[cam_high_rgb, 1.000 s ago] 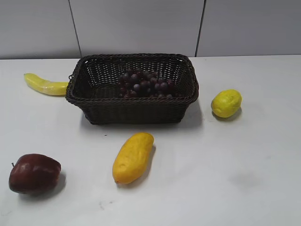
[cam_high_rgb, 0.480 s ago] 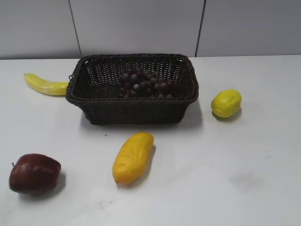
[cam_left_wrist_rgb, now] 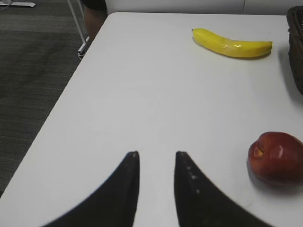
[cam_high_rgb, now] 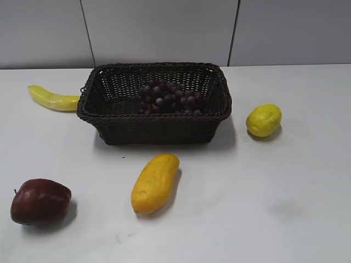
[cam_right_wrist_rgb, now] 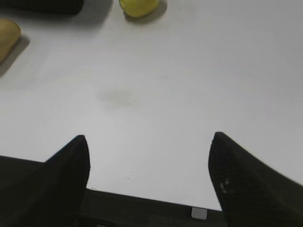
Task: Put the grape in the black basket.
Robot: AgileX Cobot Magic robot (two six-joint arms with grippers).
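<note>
Grape [cam_high_rgb: 169,97]: lies inside the basket, toward its right half, resting on the floor against the back and right walls.
Basket [cam_high_rgb: 155,127]: stands on the table at 12 o'clock from the table's middle; a sliver of its wall shows at the right edge of the left wrist view [cam_left_wrist_rgb: 296,47].
Left gripper [cam_left_wrist_rgb: 155,163]: fingers apart with a narrow gap, nothing between them, hovering over bare table [cam_left_wrist_rgb: 142,94]; apple at its 3 o'clock, banana at 1 o'clock.
Right gripper [cam_right_wrist_rgb: 149,156]: fingers spread wide, nothing between them, over bare table; lemon at its 12 o'clock, well apart.
Banana [cam_high_rgb: 52,98]: at 9 o'clock of the basket, its right tip just beside the wall.
Lemon [cam_high_rgb: 264,120]: at 3 o'clock of the basket, near it, not touching.
Mango [cam_high_rgb: 155,183]: at 6 o'clock of the basket, apart from it.
Apple [cam_high_rgb: 40,201]: at 8 o'clock of the basket, well apart.
</note>
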